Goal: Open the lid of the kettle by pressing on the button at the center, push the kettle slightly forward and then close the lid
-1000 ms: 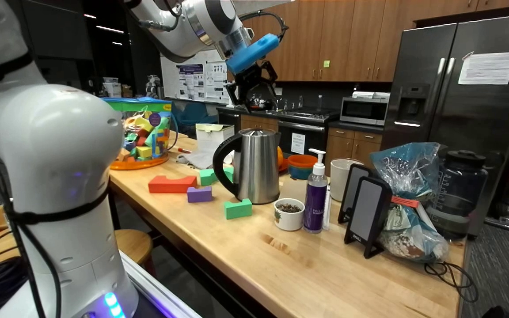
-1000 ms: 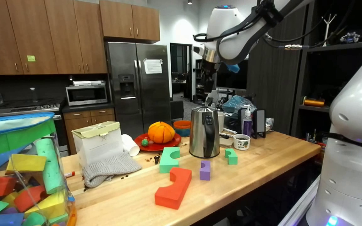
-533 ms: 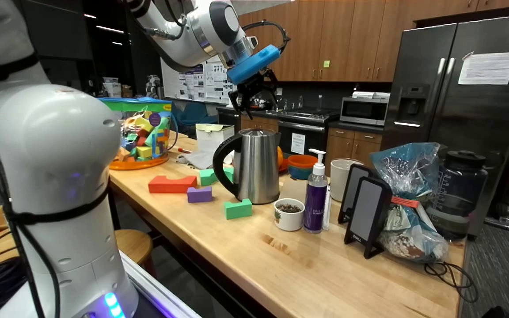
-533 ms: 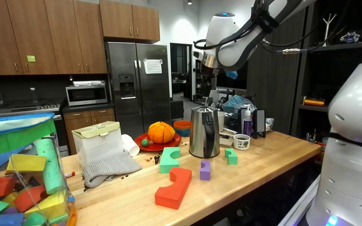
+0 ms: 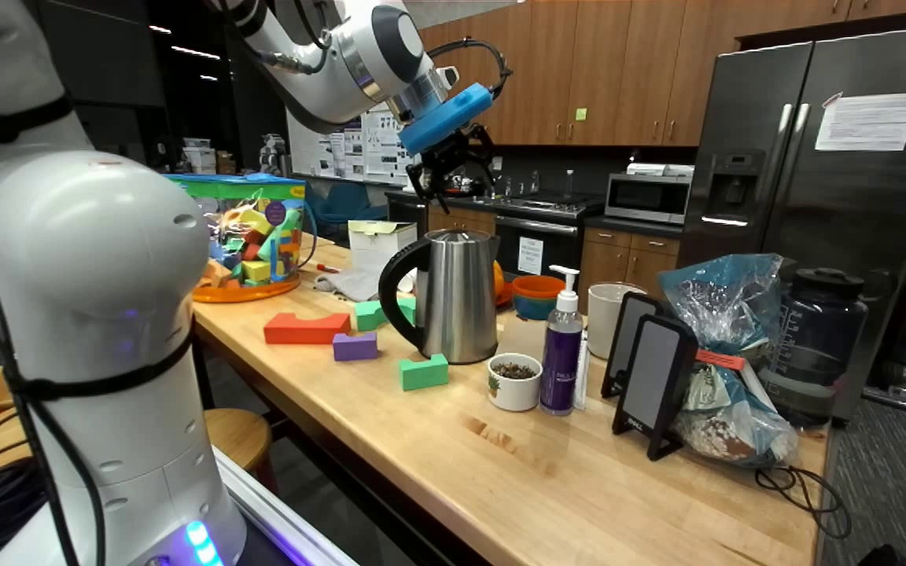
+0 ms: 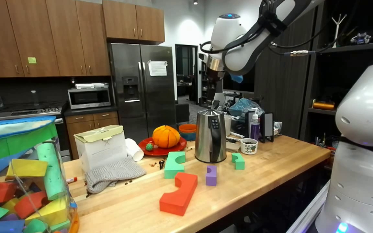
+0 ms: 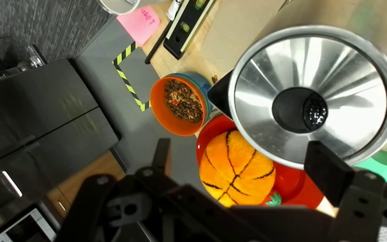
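wrist view: gripper [image 7: 244, 162] wide apart above kettle [image 7: 317, 75]

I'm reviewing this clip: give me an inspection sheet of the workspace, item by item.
Surface: wooden table, dark bits scattered near gray knit cloth.
Job's things: kettle upright on the table, lid shut.
Clutter: red block, purple block, pump bottle, printed pot, pumpkin on red plate.
Gripper: open, above the kettle, holding nothing.
Cables: black cable loose at the table's end.
Surroundings: refrigerator, microwave, wooden cabinets.
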Robot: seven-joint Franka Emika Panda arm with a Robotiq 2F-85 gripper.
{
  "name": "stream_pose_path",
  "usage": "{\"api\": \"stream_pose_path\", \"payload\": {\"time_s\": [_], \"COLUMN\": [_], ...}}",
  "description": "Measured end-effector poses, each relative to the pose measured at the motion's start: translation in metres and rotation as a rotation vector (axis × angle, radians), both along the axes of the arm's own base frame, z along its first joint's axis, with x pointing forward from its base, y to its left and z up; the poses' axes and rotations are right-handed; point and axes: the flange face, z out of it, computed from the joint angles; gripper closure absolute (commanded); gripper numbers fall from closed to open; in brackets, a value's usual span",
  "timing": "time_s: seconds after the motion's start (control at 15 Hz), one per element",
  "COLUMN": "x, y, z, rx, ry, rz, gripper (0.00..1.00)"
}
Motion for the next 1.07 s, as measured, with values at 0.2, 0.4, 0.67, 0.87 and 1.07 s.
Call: {"api": "stream_pose_path", "payload": {"time_s": [0.2, 0.4, 0.67, 0.87, 1.07], "x": [0.000, 0.000, 0.004, 0.011, 0.017], "y": [0.004, 0.004, 0.007, 0.004, -0.002], "z": [0.001, 0.001, -0.010, -0.022, -0.026], "rx": [0.002, 0.003, -0.008, -0.018, -0.032], "ry": [-0.006, -0.005, 0.028, 0.066, 0.082], "rz": [-0.007, -0.006, 0.023, 0.052, 0.073], "gripper": [0.00, 0.00, 0.00, 0.00, 0.00]}}
